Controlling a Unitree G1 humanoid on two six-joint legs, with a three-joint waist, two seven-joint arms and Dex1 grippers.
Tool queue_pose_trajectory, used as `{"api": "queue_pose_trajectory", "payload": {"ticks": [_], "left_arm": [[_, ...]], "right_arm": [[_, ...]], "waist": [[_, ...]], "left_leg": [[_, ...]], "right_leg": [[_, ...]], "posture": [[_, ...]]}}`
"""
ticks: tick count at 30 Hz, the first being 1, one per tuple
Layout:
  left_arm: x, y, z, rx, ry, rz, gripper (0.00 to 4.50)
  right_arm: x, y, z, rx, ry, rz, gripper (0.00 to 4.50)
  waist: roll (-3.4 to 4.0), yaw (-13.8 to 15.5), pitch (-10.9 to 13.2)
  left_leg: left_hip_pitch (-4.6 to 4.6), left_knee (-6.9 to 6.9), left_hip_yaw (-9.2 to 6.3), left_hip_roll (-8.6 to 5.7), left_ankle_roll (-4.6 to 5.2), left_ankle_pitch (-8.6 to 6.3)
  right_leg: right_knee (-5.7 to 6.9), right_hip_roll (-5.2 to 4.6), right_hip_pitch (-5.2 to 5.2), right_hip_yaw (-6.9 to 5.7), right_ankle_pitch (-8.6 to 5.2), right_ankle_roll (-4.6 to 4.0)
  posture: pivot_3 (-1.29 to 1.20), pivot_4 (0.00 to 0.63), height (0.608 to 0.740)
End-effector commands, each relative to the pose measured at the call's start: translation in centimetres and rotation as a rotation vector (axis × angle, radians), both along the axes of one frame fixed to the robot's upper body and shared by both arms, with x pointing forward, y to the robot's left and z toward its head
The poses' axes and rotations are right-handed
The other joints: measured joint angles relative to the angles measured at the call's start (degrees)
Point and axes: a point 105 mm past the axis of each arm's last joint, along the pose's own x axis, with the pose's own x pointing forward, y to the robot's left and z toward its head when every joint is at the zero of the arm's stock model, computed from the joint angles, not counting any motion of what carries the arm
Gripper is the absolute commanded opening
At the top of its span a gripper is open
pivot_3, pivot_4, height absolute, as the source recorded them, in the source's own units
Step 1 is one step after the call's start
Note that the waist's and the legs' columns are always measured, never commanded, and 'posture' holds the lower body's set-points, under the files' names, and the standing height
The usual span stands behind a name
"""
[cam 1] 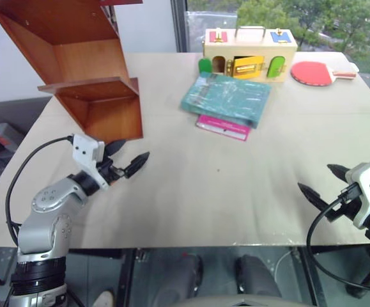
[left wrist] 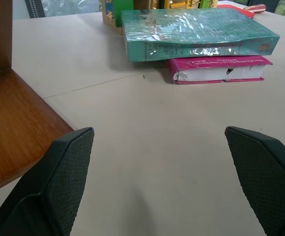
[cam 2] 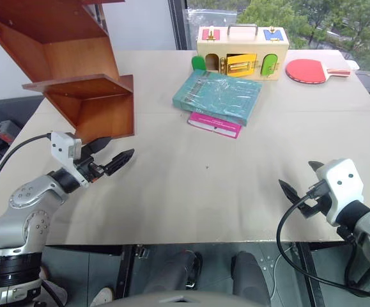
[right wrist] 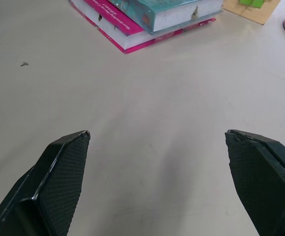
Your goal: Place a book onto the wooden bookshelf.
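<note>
The teal-green book [cam 1: 227, 97] lies flat on a thinner magenta-pink book [cam 1: 223, 127] toward the far middle of the table; its spine shows in the left wrist view [left wrist: 196, 45]. The reddish-brown wooden bookshelf [cam 1: 82, 70] stands at the far left of the table. My left gripper [cam 1: 126, 157] hovers open and empty just in front of the shelf's lowest board, well short of the books. Near the right front edge my right gripper [cam 1: 321, 183] is open too, with bare table between its fingers [right wrist: 58, 182].
A pale yellow wooden box with coloured doors [cam 1: 249, 53] stands behind the books. A red table-tennis paddle [cam 1: 316, 73] lies at the far right. The beige table [cam 1: 216, 192] ends close in front of both arms.
</note>
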Motion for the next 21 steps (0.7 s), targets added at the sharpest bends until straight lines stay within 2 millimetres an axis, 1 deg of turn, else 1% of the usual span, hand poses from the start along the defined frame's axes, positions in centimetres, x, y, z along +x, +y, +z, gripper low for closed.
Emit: {"api": "queue_pose_trajectory", "payload": {"ticks": [1,3,6,9,11,13,14,20,21], "left_arm": [[-0.6,-0.4,1.5,0.017,-0.043,-0.039,4.47],[-0.6,-0.9,1.7,0.011,-0.041,-0.066,4.47],[-0.8,-1.3,2.0,0.002,-0.04,-0.091,4.47],[-1.3,-2.4,2.1,0.005,-0.029,-0.162,4.47],[-1.7,-3.2,2.1,0.014,-0.023,-0.221,4.47],[-2.0,-4.1,2.0,0.04,-0.025,-0.279,4.47],[-2.1,-4.4,2.0,0.053,-0.029,-0.297,4.47],[-1.6,-5.2,2.9,0.063,-0.057,-0.33,4.47],[-1.6,-5.3,3.0,0.063,-0.061,-0.33,4.5]], "right_arm": [[-0.1,0.0,1.0,-0.021,-0.043,0.005,4.49],[0.4,0.2,0.4,-0.011,-0.022,0.0,4.49],[1.0,0.3,0.1,0.03,0.002,-0.027,4.49],[1.9,0.4,-0.3,-0.035,0.028,-0.055,4.49],[3.4,0.9,-0.3,-0.012,0.029,-0.057,4.49],[5.8,1.4,-0.1,0.025,0.014,-0.068,4.49],[6.6,1.5,0.0,0.029,0.01,-0.073,4.49],[13.1,2.8,1.0,0.046,-0.036,-0.091,4.49],[13.8,3.3,1.2,0.05,-0.04,-0.079,3.93]], "waist": [[0.0,0.0,0.0],[-0.01,0.0,0.0],[-0.02,0.0,0.0],[-0.02,0.0,0.0],[-0.03,-0.1,0.0],[-0.04,-0.3,0.0],[-0.04,-0.3,0.0],[-0.03,-0.2,0.1],[-0.01,-0.3,0.1]], "left_leg": [[0.0,0.0,0.0,0.0,0.0,0.0],[-0.01,0.0,0.0,0.0,0.0,0.0],[0.0,0.01,0.0,0.0,0.0,0.0],[-0.01,-0.01,-0.02,0.0,0.0,0.0],[-0.01,0.0,0.0,0.0,-0.01,0.01],[0.0,0.01,0.02,0.0,-0.01,0.01],[0.02,0.02,0.04,0.0,-0.01,0.01],[-0.07,-0.07,0.0,0.0,-0.25,0.16],[-0.06,-0.07,0.02,-0.01,-0.25,0.16]], "right_leg": [[0.0,0.0,0.0,0.0,0.0,0.0],[-0.01,-0.01,0.0,0.0,0.0,0.0],[0.0,-0.01,0.0,0.0,0.0,0.0],[0.0,-0.01,-0.01,-0.02,0.0,-0.01],[0.0,-0.01,-0.01,0.0,0.0,-0.01],[0.0,-0.01,-0.01,0.01,0.0,-0.01],[0.0,-0.01,0.0,0.02,0.0,-0.01],[-0.04,0.01,-0.08,-0.02,0.0,-0.03],[-0.06,0.01,-0.07,0.0,0.0,-0.03]], "posture": [[0.0,0.15,0.74],[0.0,0.15,0.74],[0.0,0.15,0.74],[0.0,0.15,0.74],[0.0,0.15,0.74],[0.0,0.15,0.74],[0.0,0.15,0.74],[0.0,0.15,0.74],[0.0,0.15,0.74]]}}
